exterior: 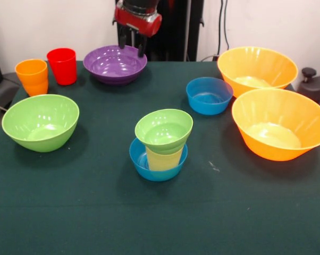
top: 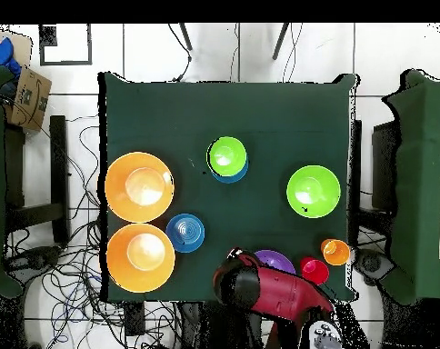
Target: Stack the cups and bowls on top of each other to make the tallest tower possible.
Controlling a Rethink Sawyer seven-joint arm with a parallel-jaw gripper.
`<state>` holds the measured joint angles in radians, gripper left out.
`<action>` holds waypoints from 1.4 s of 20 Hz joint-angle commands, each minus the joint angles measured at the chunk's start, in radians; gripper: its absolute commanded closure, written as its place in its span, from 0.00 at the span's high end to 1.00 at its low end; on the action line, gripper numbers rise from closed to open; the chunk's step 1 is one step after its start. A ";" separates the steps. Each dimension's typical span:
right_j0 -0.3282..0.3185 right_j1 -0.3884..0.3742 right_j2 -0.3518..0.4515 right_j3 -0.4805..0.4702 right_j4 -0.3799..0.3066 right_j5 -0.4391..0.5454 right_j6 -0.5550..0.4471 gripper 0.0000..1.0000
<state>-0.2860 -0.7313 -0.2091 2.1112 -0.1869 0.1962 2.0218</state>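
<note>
A tower stands mid-table: a small blue bowl [exterior: 143,163] holds a pale yellow cup [exterior: 163,159], and a small green bowl [exterior: 163,129] sits on that cup; from above the tower [top: 227,156] shows as green over blue. My gripper [exterior: 132,45] hangs open over the right rim of the purple bowl [exterior: 115,65], with nothing between its fingers. Beside that bowl stand a red cup [exterior: 62,65] and an orange cup [exterior: 32,76]. A large green bowl [exterior: 40,122], another small blue bowl [exterior: 209,95] and two very large orange bowls [exterior: 257,69] [exterior: 280,123] lie apart.
The red arm [top: 265,289] covers the table edge next to the purple bowl [top: 278,261]. A black object [exterior: 315,85] sits past the table's right edge. Green-covered tables flank this one, and cables and a cardboard box [top: 28,95] lie on the floor.
</note>
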 commanded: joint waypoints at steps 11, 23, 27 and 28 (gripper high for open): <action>0.047 0.028 0.136 -0.074 0.041 0.079 0.084 1.00; 0.012 0.153 0.147 -0.056 0.007 -0.108 0.098 1.00; -0.005 0.190 0.151 -0.060 -0.007 -0.142 0.085 1.00; -0.012 0.196 0.157 -0.059 -0.008 -0.147 0.082 1.00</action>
<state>-0.2661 -0.6401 -0.1637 2.0868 -0.1519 0.1326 2.0218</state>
